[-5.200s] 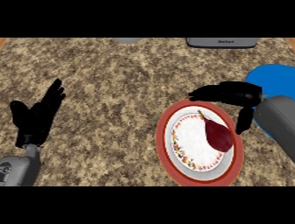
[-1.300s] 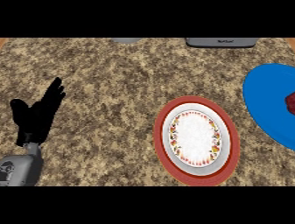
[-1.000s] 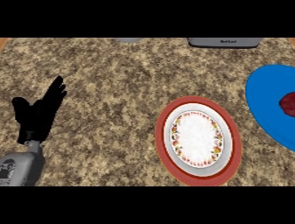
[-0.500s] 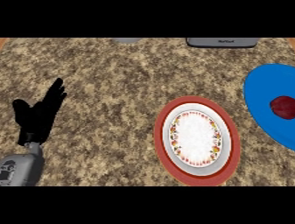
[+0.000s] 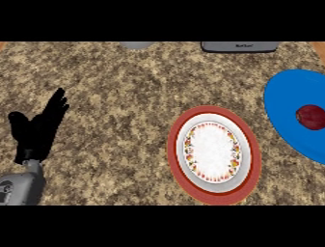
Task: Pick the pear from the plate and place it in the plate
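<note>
Left robot hand (image 5: 38, 128): near the surface's left edge, fingers straight and spread upward, thumb out to the side, holding nothing; resting.
Left forearm (image 5: 17, 185): grey, rising from the lower-left corner, tilted slightly right toward the wrist.
Right robot hand: out of sight in the head view.
Surface (image 5: 115, 96): speckled brown stone, with wooden strips showing at the far left and far right corners.
Red-rimmed plate (image 5: 215, 154): right of centre toward the near edge, white middle ringed with a small red and yellow pattern, nothing on it.
Blue plate (image 5: 296, 103): at the right edge, partly cut off by the view, well apart from the left robot hand, just beside the red-rimmed plate without touching.
Pear (image 5: 312, 117): dark red, lying on the blue plate toward its right side, thin stem pointing right.
Grey appliance (image 5: 239, 46): at the far edge, right of centre; small lettering on its front, too small to read.
Grey round object (image 5: 137, 45): at the far edge, centre, only its lower rim visible.
</note>
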Motion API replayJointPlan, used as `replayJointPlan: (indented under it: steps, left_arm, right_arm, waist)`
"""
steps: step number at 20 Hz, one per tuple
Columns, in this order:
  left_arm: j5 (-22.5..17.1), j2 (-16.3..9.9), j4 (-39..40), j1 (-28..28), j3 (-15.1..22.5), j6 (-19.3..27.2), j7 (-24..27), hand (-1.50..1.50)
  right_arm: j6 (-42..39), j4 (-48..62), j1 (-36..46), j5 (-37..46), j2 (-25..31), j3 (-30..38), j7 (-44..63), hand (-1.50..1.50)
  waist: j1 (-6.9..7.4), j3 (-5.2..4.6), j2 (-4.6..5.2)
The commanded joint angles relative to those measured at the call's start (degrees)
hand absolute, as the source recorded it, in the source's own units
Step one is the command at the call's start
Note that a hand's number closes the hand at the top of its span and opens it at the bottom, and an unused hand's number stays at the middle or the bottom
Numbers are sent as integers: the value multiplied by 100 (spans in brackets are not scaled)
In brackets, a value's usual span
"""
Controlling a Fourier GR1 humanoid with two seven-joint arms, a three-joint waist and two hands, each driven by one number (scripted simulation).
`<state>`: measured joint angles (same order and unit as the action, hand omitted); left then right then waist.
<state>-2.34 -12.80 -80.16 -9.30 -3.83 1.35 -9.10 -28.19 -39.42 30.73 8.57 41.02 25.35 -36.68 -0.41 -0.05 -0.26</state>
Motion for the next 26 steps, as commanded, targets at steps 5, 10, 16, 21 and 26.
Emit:
replayJointPlan:
  steps: [5,10,16,21,26]
  left_arm:
    - [-15,-93,-63,-8,-71,-117,52,0]
    - [215,248,-168,-75,214,155,-113,0]
    - [103,88,154,-327,4,-14,-105,0]
    - [43,12,-25,-164,-8,-169,0,0]
    - [117,231,-223,-176,146,2,-174,0]
  right_arm:
    - [-1829,663,35,-801,495,189,618,-150]
    - [-1828,1080,-52,-745,893,210,-149,-150]
    - [-1919,1061,-376,-810,991,68,-380,-150]
    - [-1798,1460,-359,-813,1301,97,-697,-150]
    - [-1624,1662,-133,-693,1545,-66,-597,-150]
  waist:
    - [90,10,39]
    - [157,25,73]
    - [82,20,64]
    - [171,34,89]
    - [257,42,102]
